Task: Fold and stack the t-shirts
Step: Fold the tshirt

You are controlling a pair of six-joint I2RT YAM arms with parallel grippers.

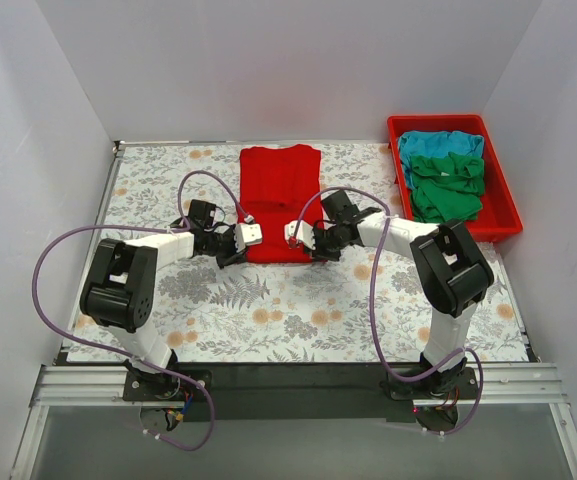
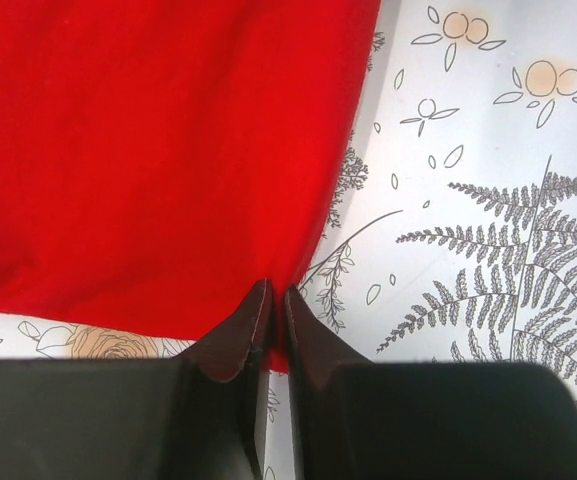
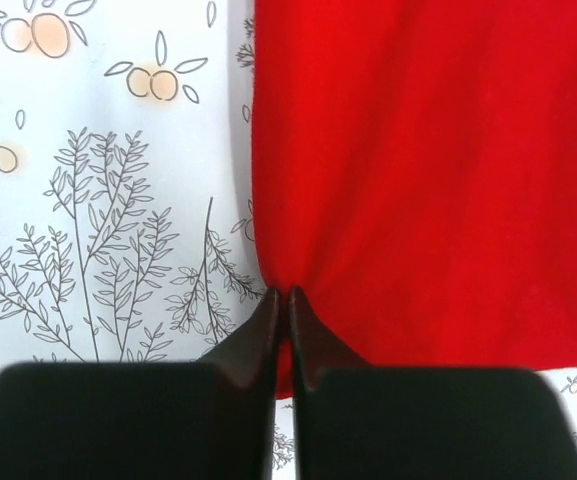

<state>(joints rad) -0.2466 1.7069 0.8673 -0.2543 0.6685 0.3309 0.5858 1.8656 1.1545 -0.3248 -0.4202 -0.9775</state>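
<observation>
The red t-shirt (image 1: 279,195) lies flat as a long folded strip in the middle of the table. My left gripper (image 1: 243,246) is shut on its near left corner, where red cloth (image 2: 148,150) is pinched between the jaws at the tips (image 2: 276,300). My right gripper (image 1: 310,245) is shut on the near right corner, with red cloth (image 3: 428,170) pinched at the tips (image 3: 282,300). The green t-shirt (image 1: 448,188) and the turquoise t-shirt (image 1: 438,145) lie bunched in the red tray (image 1: 499,228) at the back right.
The table carries a white floral-print cover (image 1: 268,310). White walls close in the back and both sides. The red tray stands against the right wall. Purple cables loop from both arms over the table.
</observation>
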